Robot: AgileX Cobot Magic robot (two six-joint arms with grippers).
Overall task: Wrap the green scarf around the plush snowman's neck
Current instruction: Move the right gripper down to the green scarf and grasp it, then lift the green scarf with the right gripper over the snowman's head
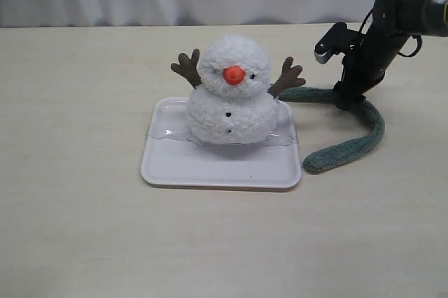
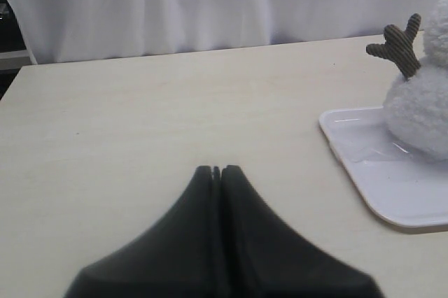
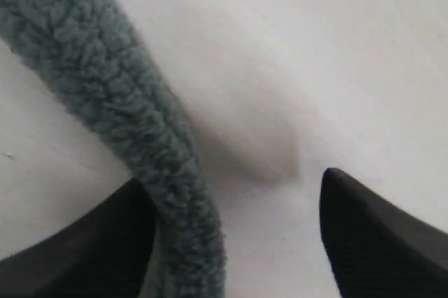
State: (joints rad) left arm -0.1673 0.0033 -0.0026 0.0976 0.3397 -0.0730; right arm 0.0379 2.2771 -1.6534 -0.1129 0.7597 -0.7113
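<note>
The jaws of the right gripper [image 3: 234, 178] stand wide apart astride the long, fuzzy grey-green scarf [image 3: 105, 81], which runs between them close to one jaw, unpinched. The scarf lies beside the small fluffy white plush snowman [image 1: 231, 105], on the right arm's side of it. One end is just beside its brown twig arm [image 1: 287, 77] and the rest curls forward. The snowman's neck [image 1: 210, 94] is uncovered. The snowman stands upright on a white rectangular plastic tray [image 1: 210, 171] on the pale wooden table [image 1: 84, 228]. On the snowman's other side, the left gripper [image 2: 215, 169] has its jaws pressed together, empty
</note>
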